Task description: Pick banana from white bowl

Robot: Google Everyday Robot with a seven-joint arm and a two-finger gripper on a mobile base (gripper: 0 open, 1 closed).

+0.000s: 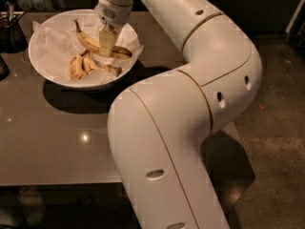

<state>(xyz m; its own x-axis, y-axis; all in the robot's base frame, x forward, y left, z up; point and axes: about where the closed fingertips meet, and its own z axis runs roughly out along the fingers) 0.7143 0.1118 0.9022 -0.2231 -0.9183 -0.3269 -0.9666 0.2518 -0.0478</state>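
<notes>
The long curved yellow banana (86,41) with brown speckles is held above the inside of the white bowl (34,56), stem up at the left and dark tip at the right. My gripper (106,46) comes down from above and is shut on the banana's middle, with one pale finger in front of it. The bowl is lined with crinkled white paper and stands at the back left of the table.
Short yellow-brown banana pieces (82,65) lie on the paper in the bowl below the gripper. A dark glass container (11,30) stands left of the bowl. The brown table (57,137) ends at its front edge; my white arm covers its right side.
</notes>
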